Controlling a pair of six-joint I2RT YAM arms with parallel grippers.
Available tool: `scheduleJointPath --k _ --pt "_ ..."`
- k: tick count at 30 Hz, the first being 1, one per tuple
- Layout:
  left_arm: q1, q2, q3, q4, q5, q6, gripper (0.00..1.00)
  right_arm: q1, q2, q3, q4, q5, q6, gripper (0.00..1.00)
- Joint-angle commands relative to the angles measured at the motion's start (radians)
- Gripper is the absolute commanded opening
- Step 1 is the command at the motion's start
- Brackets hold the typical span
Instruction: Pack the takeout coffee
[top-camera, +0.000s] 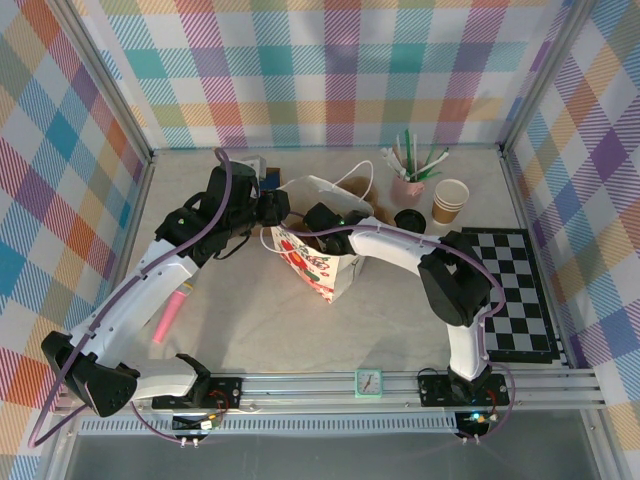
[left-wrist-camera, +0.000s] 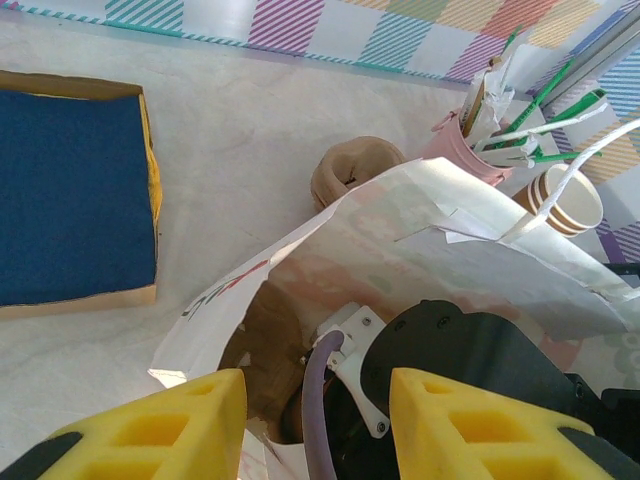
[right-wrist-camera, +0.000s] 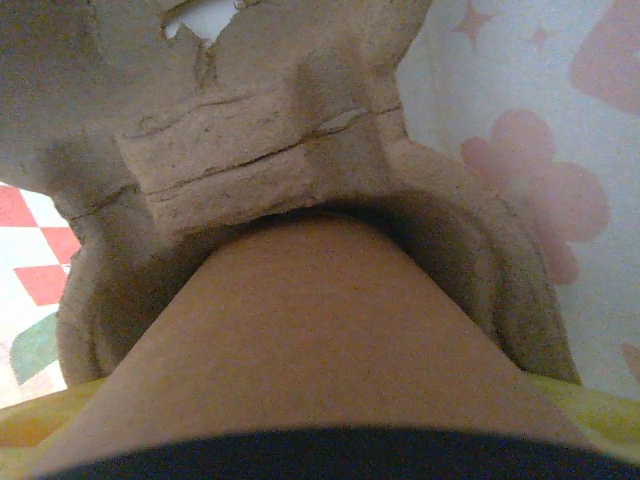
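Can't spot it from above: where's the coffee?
In the right wrist view, the coffee is held in the right gripper, inside the bag, its far end against the tray.

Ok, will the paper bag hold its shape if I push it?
Probably not: the paper bag looks thin, its wall creased and sagging, so it should buckle. It stands on a narrow base, so it may tip or slide. The cardboard tray inside might steady its base.
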Motion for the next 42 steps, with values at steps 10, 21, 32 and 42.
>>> scheduleJointPath --k 10,21,32,42 --pt "-0.007 -0.024 0.01 -0.019 -0.007 0.01 0.45 -0.004 0.137 -0.038 0.016 -0.042 -0.018 0.44" --pt "-0.008 -0.026 0.023 -0.028 -0.014 0.016 0.48 -0.004 0.103 0.017 -0.064 -0.048 -0.032 0.74" --pt "-0.007 -0.027 0.025 -0.031 -0.02 0.018 0.5 -0.003 0.053 0.11 -0.215 -0.06 -0.034 0.99" --pt "-0.007 -0.048 0.026 -0.043 -0.023 0.015 0.57 -0.002 -0.025 0.194 -0.317 -0.051 -0.03 0.99"
